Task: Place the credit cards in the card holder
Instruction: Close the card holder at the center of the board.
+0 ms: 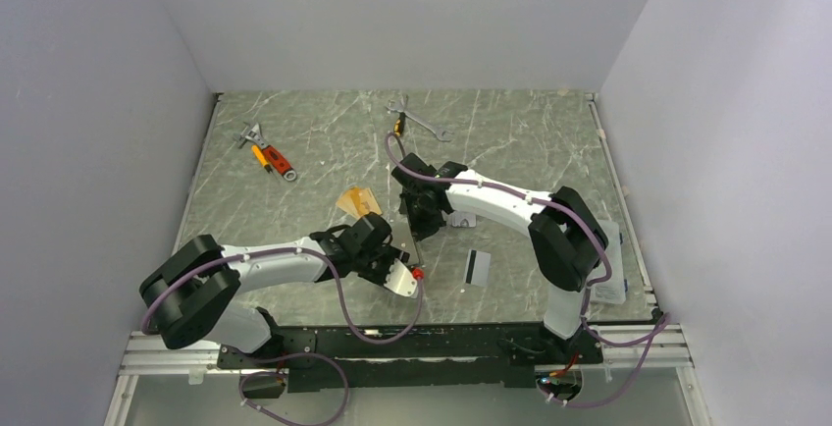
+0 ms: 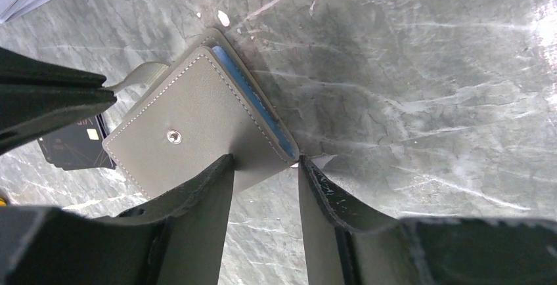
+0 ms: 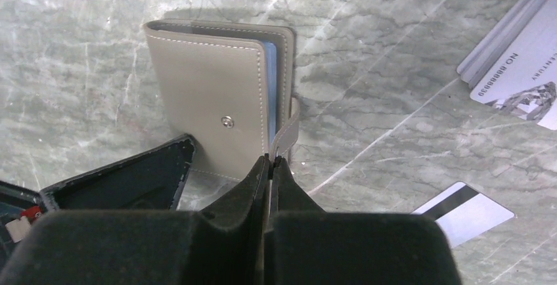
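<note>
Little seems done: credit cards lie loose on the table, right fingers pinching the folded card holder by its strap, left fingers apart.

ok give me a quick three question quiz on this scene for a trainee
1. True or false: the card holder lies folded open.
2. The right gripper pinches: A) the holder's strap B) a wrench C) the orange card.
3. Which gripper has its jaws apart?
Key: 1 false, it is folded shut; 2 A; 3 the left gripper.
</note>
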Motion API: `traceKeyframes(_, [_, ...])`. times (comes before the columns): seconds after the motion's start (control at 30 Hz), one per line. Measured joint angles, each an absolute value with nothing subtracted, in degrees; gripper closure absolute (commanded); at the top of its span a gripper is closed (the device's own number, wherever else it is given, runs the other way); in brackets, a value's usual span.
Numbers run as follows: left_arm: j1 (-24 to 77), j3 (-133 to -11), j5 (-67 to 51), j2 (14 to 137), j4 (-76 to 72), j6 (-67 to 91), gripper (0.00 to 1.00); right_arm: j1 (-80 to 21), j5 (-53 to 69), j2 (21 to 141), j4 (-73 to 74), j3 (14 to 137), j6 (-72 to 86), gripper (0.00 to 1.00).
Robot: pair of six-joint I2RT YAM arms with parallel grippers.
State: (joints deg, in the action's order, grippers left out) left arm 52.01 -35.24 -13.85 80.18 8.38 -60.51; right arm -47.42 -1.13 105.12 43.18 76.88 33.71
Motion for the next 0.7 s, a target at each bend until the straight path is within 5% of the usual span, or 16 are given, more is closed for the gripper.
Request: traceKeyframes(0.7, [52.0,-38.9,-14.7,82.4,14.9,-64.9,0.7,-47.9,8.9,112.6,41.9,81.1,28.5,1.0])
